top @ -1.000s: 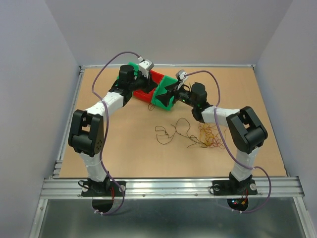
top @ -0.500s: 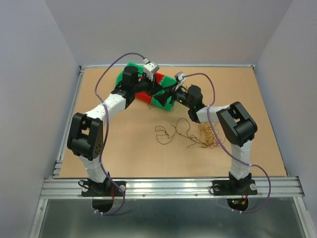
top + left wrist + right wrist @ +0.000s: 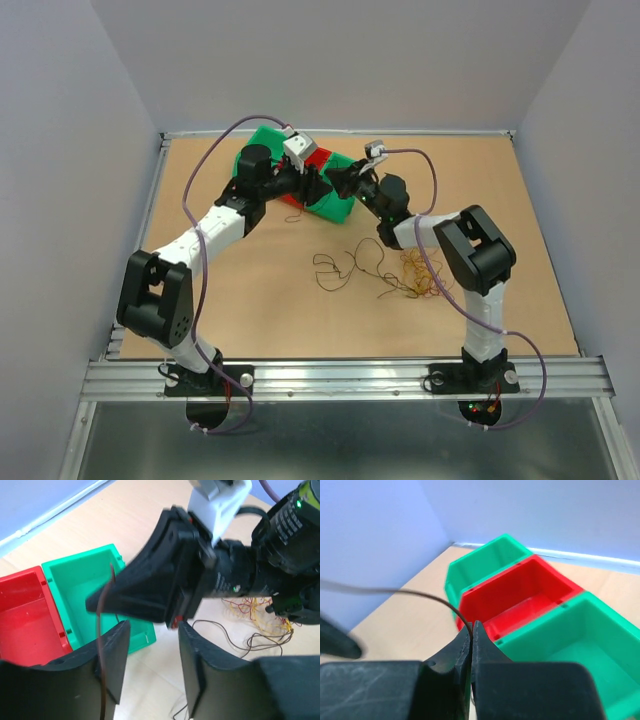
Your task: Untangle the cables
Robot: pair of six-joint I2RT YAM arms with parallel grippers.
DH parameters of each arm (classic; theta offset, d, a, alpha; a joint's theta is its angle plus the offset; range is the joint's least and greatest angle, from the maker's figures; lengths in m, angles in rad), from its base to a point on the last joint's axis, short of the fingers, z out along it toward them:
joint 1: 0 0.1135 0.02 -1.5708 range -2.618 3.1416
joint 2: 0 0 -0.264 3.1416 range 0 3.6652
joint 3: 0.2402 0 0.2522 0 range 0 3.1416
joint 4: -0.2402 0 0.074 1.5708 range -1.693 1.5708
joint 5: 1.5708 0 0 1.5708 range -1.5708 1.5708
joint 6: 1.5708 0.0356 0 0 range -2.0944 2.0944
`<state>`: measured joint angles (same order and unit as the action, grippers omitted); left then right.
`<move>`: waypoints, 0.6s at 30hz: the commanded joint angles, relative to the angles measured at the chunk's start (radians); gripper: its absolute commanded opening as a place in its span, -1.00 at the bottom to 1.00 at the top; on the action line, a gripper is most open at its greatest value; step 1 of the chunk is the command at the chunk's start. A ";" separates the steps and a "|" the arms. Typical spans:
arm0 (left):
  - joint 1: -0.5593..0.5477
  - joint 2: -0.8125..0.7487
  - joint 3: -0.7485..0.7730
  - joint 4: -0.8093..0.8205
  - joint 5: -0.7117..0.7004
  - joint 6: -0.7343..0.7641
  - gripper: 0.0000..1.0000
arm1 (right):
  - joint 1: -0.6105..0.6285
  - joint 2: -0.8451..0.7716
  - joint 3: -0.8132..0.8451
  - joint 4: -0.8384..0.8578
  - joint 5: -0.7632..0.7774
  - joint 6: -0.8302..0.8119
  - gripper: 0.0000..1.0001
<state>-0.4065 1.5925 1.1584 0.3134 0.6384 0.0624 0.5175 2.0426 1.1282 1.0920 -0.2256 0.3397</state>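
Observation:
The cables (image 3: pixel 412 273) lie as a wiry clump of orange-yellow, red and black strands on the board, also seen in the left wrist view as the cables (image 3: pixel 252 611). One dark brown strand (image 3: pixel 435 597) is lifted away from them. My right gripper (image 3: pixel 471 625) is shut on that strand, above the bins. My left gripper (image 3: pixel 155 630) is open, and the strand (image 3: pixel 100 630) runs across the front of its left finger, not between the jaws. The two grippers meet tip to tip: left gripper (image 3: pixel 310 182), right gripper (image 3: pixel 332 181), with the right gripper (image 3: pixel 95 603) just ahead of my left fingers.
Three small bins stand side by side at the back under the grippers: a green bin (image 3: pixel 262 140), a red bin (image 3: pixel 320 158) and another green bin (image 3: pixel 335 207). A raised rim (image 3: pixel 335 132) bounds the board, with grey walls around it.
The right gripper has shut on the dark strand and the left gripper has opened off it. Both grippers shifted slightly closer together over the bins.

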 commanded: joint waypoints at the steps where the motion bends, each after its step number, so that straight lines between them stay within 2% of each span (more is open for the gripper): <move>1: 0.024 -0.103 -0.069 0.133 -0.005 -0.025 0.14 | -0.030 -0.039 -0.057 0.105 0.256 0.102 -0.99; 3: 0.044 -0.134 -0.106 0.190 -0.019 -0.047 0.19 | -0.071 -0.053 -0.097 0.105 0.314 0.206 -0.99; 5: 0.078 -0.153 -0.124 0.242 -0.026 -0.091 0.19 | -0.103 -0.056 -0.111 0.106 0.299 0.251 -0.99; 9: 0.107 -0.148 -0.138 0.276 -0.034 -0.121 0.18 | -0.122 -0.078 -0.119 0.108 0.235 0.203 -0.99; 12: 0.107 -0.123 -0.129 0.274 -0.042 -0.113 0.17 | -0.122 -0.088 -0.107 0.103 0.108 0.164 -0.99; 18: 0.109 -0.088 -0.117 0.273 -0.049 -0.093 0.17 | -0.122 -0.105 -0.023 0.025 0.034 0.093 -0.99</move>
<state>-0.2939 1.4971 1.0290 0.5293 0.5934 -0.0357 0.3874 1.9892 1.0264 1.1179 -0.1295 0.4881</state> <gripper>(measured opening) 0.589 0.022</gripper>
